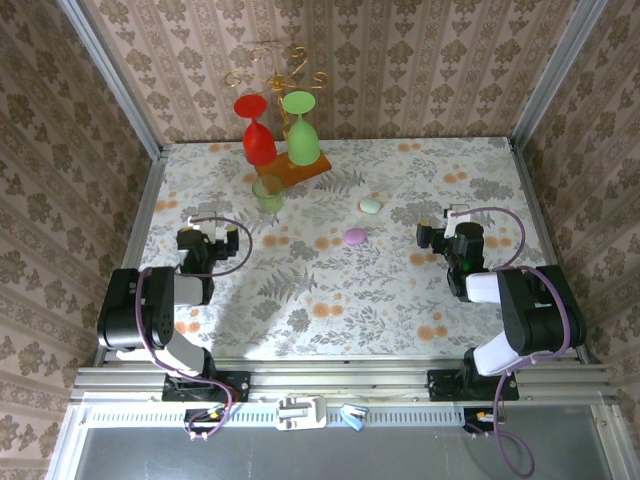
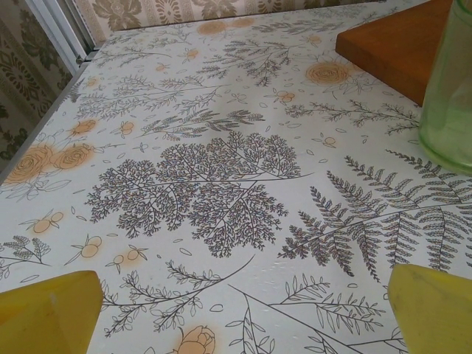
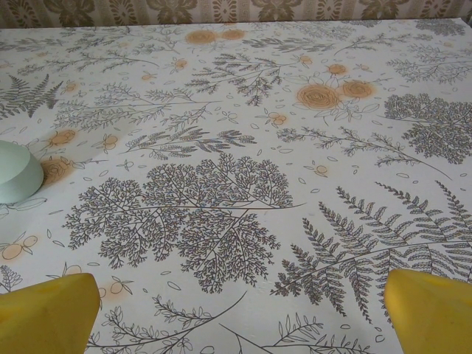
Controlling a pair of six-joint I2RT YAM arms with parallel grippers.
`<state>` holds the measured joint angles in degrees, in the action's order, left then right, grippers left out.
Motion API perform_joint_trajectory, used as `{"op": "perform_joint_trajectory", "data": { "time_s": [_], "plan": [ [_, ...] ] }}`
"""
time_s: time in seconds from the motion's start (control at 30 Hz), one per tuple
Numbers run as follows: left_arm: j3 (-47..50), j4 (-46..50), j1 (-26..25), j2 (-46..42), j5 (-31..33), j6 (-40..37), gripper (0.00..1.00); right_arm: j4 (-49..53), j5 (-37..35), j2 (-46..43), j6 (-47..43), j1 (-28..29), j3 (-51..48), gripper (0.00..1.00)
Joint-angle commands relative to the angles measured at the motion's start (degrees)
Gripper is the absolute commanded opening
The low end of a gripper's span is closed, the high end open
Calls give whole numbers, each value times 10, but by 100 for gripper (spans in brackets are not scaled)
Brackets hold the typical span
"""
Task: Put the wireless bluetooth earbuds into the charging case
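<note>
Status: left hand point(image 1: 205, 238) points toward 12 o'clock, spread wide, holding nothing and touching nothing. In the left wrist view its yellow fingertips point(image 2: 48, 313) sit at the two bottom corners with bare floral worktop point(image 1: 480, 180) between them. The right hand point(image 1: 448, 232) is in the same pose, also spread wide and holding nothing, with its tips point(image 3: 428, 310) at the bottom corners of the right wrist view, apart from everything. The purple case point(image 1: 354, 236) lies flat at about worktop centre, between the two hands and well apart from both: left hand at its 9 o'clock, right hand at its 3. Its long axis runs roughly 9-to-3 in the top view. The mint case point(image 1: 370, 205) is near it at 1 o'clock, not touching, with its long axis also close to 9-to-3. In the right wrist view the mint case is a smooth pale dome cut off at the 9 o'clock edge, well ahead of the left tip. I can't tell lid state on either case from above, and any marking is too small to read. A wooden board point(image 1: 300, 165) at the worktop's 11 o'clock carries a red glass point(image 1: 258, 135) and a green glass point(image 1: 300, 125), with a gold wire rack point(image 1: 270, 60) behind. A clear green tumbler point(image 1: 268, 192) stands just beside the board's near edge, at the right edge of the left wrist view.
</note>
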<state>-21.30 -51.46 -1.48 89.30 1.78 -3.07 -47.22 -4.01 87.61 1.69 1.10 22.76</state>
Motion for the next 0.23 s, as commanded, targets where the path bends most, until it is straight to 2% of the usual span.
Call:
{"op": "perform_joint_trajectory", "data": {
  "time_s": [0.0,0.2],
  "plan": [
    [-15,-6,1,-1,2,-8,100,-21,4,4,3,-2,7,100],
    [-12,-8,1,-3,2,-8,100,-23,4,3,3,-2,4,100]
  ]
}}
